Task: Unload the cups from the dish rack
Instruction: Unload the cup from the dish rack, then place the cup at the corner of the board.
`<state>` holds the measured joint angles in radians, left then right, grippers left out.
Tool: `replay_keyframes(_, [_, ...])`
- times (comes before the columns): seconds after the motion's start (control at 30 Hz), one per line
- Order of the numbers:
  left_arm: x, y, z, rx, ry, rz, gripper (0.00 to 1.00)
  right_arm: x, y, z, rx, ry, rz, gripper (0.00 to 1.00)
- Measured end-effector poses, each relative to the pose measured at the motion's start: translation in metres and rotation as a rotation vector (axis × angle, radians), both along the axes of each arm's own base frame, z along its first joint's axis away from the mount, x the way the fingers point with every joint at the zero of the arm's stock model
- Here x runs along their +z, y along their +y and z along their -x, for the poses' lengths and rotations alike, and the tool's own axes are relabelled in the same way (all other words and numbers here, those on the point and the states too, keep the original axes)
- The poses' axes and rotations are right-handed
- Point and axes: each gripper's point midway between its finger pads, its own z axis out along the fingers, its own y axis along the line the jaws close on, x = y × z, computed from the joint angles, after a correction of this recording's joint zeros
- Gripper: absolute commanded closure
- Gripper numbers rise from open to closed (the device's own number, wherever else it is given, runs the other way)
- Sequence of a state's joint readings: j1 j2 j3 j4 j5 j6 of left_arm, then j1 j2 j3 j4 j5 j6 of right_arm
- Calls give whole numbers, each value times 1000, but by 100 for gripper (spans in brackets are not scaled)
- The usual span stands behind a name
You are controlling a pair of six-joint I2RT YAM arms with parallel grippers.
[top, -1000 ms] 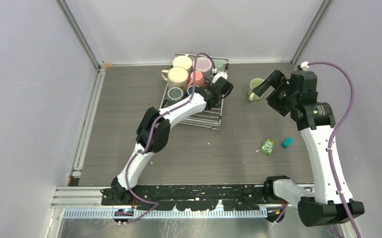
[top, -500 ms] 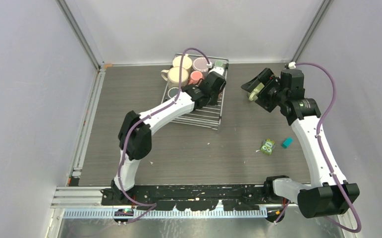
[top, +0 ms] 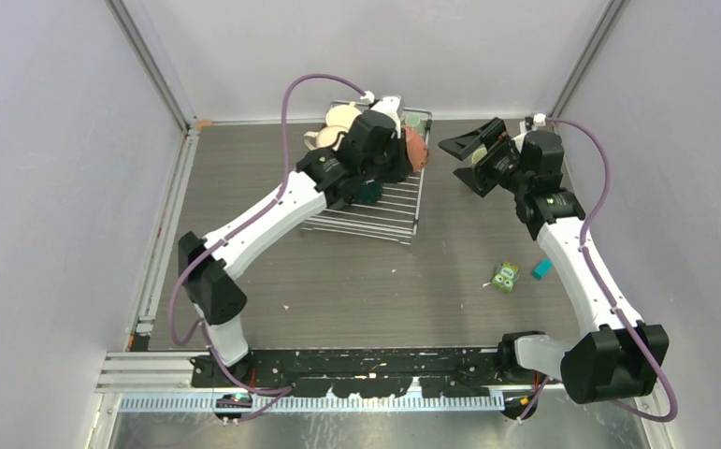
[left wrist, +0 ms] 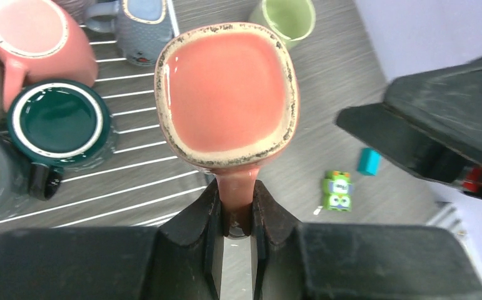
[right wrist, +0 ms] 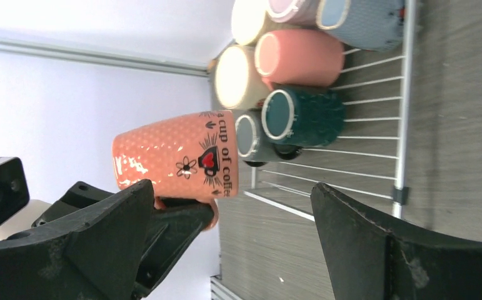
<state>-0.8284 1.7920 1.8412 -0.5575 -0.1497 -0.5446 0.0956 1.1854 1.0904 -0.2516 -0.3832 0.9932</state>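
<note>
From above, my left pincer (top: 401, 150) has lifted the salmon cup (top: 416, 148) over the one-o'clock corner of the dish rack (top: 375, 220); its wrist view shows the handle (left wrist: 235, 187) clamped; my right pincer (right wrist: 230, 187), gaping wide, sees that cup at nine o'clock, so a handover looks likely.

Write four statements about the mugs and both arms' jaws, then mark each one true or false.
1. The left jaws are shut on the handle of the salmon pink mug. True.
2. The right jaws are shut. False: they stand wide open and hold nothing.
3. The dark teal mug sits in the dish rack. True.
4. The pale green mug is in the rack. False: it stands on the table beside the rack.
</note>
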Motion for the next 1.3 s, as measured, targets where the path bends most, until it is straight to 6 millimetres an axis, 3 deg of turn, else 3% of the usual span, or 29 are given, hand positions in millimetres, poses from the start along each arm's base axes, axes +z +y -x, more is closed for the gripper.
replay_keyframes(0.27, [43, 1, 22, -50, 54, 177, 100, 35, 21, -5, 75, -152, -160, 0])
replay_keyframes(0.53, [66, 2, 31, -92, 131, 336, 100, 74, 39, 1, 164, -279, -295, 5])
replay_keyframes(0.63, [66, 3, 28, -99, 173, 387, 100, 81, 48, 2, 204, -296, -335, 14])
replay_keyframes(0.8, [67, 4, 23, -105, 219, 455, 100, 83, 64, 0, 258, -294, -393, 39])
replay_keyframes(1.3, [85, 0, 29, -186, 356, 684, 100, 93, 78, 3, 312, -323, -496, 74])
